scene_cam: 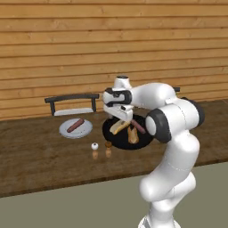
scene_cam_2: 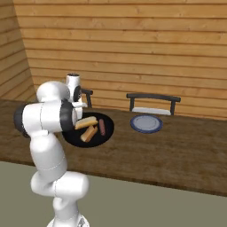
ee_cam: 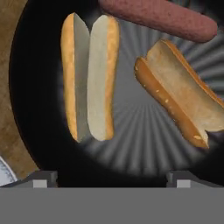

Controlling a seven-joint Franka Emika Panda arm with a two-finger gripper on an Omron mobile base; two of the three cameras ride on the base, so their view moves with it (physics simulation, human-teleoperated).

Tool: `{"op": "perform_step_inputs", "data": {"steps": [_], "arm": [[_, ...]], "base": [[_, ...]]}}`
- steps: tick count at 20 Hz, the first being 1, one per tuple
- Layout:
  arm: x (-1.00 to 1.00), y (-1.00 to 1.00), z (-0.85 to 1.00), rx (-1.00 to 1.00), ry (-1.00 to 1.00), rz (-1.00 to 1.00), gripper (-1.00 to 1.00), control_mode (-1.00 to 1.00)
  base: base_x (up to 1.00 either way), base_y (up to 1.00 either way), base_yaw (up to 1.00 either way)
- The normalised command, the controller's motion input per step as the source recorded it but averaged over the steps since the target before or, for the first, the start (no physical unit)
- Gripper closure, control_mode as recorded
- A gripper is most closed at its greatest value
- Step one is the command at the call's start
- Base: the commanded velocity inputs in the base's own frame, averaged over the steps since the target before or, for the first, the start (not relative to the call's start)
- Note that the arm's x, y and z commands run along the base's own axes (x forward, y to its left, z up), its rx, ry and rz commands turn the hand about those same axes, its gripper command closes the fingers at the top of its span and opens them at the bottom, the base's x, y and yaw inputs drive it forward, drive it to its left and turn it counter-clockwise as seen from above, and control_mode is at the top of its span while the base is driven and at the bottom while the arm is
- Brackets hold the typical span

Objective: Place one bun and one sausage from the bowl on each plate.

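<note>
Buns: 2 in black bowl (ee_cam: 39, 144), both split open. One bun (ee_cam: 89, 76) lies straight ahead of gripper (ee_cam: 111, 177), between the finger lines, not touched; other bun (ee_cam: 179, 98) off to the right in hand view. Sausage (ee_cam: 159, 17) in bowl beyond them, near the far rim. Gripper hangs over bowl, fingers (ee_cam: 41, 178) spread wide, holding nothing. 2nd sausage (scene_cam: 75, 125) on left plate (scene_cam: 84, 132). Other plate (scene_cam_2: 146, 123) bare.
</note>
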Motion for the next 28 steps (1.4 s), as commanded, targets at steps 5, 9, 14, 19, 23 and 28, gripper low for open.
{"op": "perform_step_inputs", "data": {"steps": [5,9,14,19,23,28], "arm": [[0.0,-0.67,-0.38,0.0,0.13,0.0,-1.0,-1.0],[0.13,-0.28,-0.54,0.0,0.05,0.0,-1.0,-1.0],[0.09,0.03,-0.11,0.06,-0.1,0.05,-1.0,-1.0],[0.19,0.1,-0.2,0.09,-0.16,0.03,-1.0,-1.0],[0.4,0.25,-0.26,0.03,-0.06,0.0,-1.0,-1.0],[0.34,0.17,-0.09,0.01,0.0,0.0,-1.0,-1.0]], "base": [[0.0,0.0,0.0],[0.0,0.0,0.0],[0.0,0.0,0.0],[0.0,0.0,0.0],[0.0,0.0,0.0],[0.0,0.0,0.0]]}}
